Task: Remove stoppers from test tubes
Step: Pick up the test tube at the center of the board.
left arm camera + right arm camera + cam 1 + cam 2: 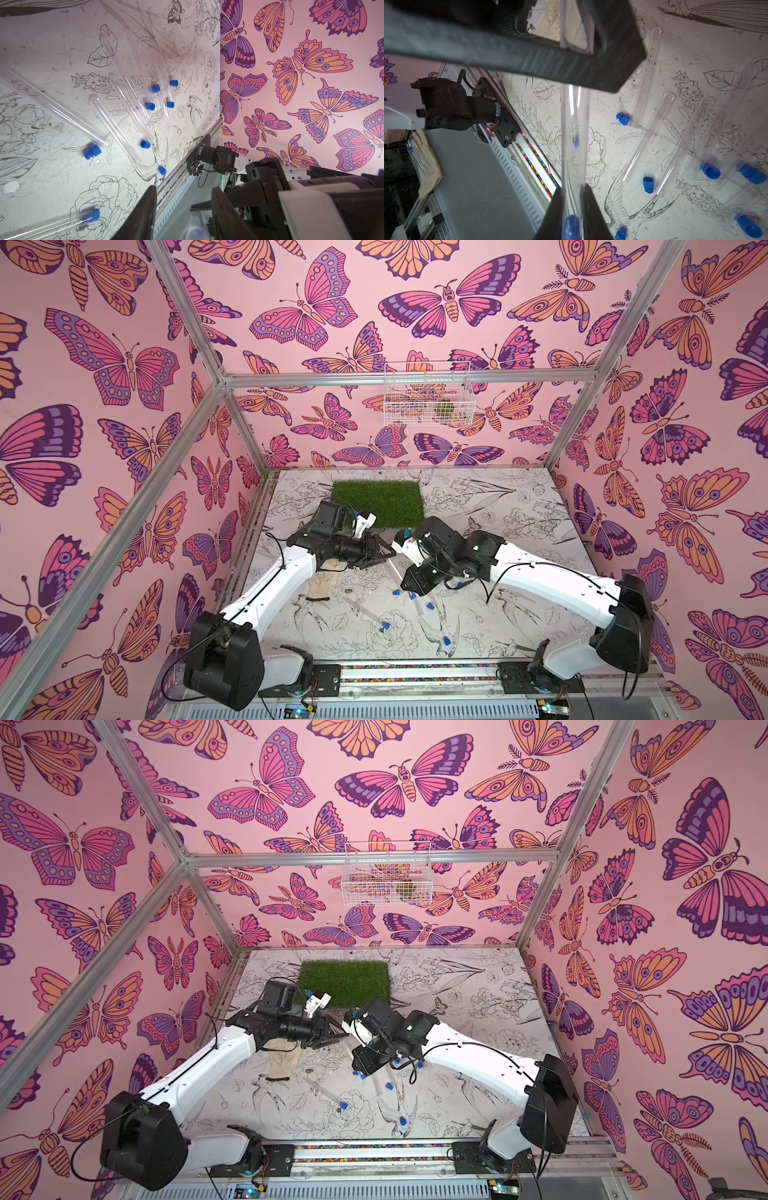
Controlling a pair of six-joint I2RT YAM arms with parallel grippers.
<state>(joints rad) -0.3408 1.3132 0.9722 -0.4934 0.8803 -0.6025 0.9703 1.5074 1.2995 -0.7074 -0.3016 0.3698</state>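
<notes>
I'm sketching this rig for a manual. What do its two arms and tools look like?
Both the left arm and right arm have smooth white links, bulky black joint housings and thin black cables alongside. The left tool and right tool have black wedge-shaped fingers.

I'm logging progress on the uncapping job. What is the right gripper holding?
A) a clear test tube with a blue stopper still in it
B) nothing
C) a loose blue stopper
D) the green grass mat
A: in the right wrist view the right gripper is clamped on a clear test tube, and a blue stopper sits plugged in the tube's end between the fingers.
</notes>
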